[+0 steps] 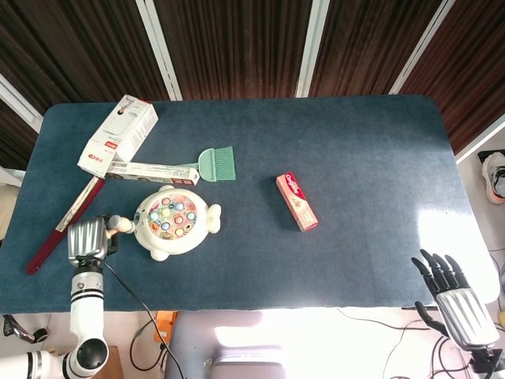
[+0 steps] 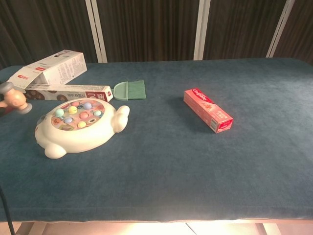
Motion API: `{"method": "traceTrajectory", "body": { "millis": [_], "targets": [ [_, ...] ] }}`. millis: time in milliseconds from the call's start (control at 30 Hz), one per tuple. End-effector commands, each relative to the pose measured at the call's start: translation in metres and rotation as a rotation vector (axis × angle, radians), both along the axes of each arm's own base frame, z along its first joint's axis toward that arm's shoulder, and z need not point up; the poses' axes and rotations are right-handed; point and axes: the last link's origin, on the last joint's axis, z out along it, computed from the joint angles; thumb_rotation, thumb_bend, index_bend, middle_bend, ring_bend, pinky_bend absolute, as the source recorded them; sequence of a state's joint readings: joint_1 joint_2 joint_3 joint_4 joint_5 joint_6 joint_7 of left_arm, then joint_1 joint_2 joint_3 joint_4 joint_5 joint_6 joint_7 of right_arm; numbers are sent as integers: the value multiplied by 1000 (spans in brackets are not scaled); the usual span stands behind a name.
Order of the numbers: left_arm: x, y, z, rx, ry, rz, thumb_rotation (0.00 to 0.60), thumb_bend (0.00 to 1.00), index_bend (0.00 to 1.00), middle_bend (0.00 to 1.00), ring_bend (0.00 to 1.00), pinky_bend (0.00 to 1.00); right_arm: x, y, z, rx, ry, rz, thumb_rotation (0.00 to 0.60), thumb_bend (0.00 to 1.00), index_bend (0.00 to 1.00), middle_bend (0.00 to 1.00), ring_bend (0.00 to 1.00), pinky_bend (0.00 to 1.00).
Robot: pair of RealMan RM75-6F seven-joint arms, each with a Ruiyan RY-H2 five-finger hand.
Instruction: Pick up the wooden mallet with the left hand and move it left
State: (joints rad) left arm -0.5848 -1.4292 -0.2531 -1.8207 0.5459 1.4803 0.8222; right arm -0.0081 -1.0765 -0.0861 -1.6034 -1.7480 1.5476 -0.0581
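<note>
The wooden mallet (image 1: 120, 224) sticks out from my left hand (image 1: 87, 239), which grips it just left of the white whack-a-mole toy (image 1: 173, 222). In the chest view only the mallet head (image 2: 13, 99) shows at the left edge, lifted above the cloth; the hand itself is cut off there. My right hand (image 1: 454, 292) hangs past the table's near right corner, fingers spread, holding nothing.
A white box (image 1: 118, 134), a long flat carton (image 1: 150, 170) and a dark red strip (image 1: 65, 217) lie at the back left. A green brush (image 1: 217, 163) sits behind the toy. A red toothpaste box (image 1: 297, 201) lies mid-table.
</note>
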Motion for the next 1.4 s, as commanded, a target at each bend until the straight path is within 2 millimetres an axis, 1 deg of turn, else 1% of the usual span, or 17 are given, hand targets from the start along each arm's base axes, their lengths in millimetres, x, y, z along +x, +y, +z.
{"method": "traceTrajectory", "body": {
  "millis": [33,100,167,300,433,667,1067,1300,1400],
  "targets": [
    [-34,-6,-14,-25,-6,61,600,626,772,650,493,533,1,-1,-2,6,2,0,600,323,0,0,0,0],
    [-46,-6,-22,-39,-6,76,600,620,770,647,492,533,1,-1,-3,9,4,-2,600,323,0,0,0,0],
    [-54,-4,-28,-45,-11,86,600,615,768,647,491,533,0,-2,-4,11,7,-5,600,323,0,0,0,0],
    [-65,-2,-37,-58,-21,96,600,591,752,639,491,533,0,-3,-3,11,7,-10,600,323,0,0,0,0],
    [-70,-1,-40,-74,-28,101,600,581,737,630,489,531,-1,-3,-3,9,8,-12,600,323,0,0,0,0],
    [-75,1,-39,-83,-39,102,600,562,714,623,489,530,-1,-4,-4,11,10,-17,600,323,0,0,0,0],
    [-89,2,-35,-110,-68,131,600,524,670,596,473,491,-2,-5,-6,15,18,-26,600,323,0,0,0,0],
    [-92,1,-34,-130,-99,131,600,425,624,560,448,471,-1,-4,-8,23,22,-26,600,323,0,0,0,0],
    [-93,2,-33,-133,-101,126,600,405,609,553,443,471,-1,-4,-8,23,21,-25,600,323,0,0,0,0]
  ]
}}
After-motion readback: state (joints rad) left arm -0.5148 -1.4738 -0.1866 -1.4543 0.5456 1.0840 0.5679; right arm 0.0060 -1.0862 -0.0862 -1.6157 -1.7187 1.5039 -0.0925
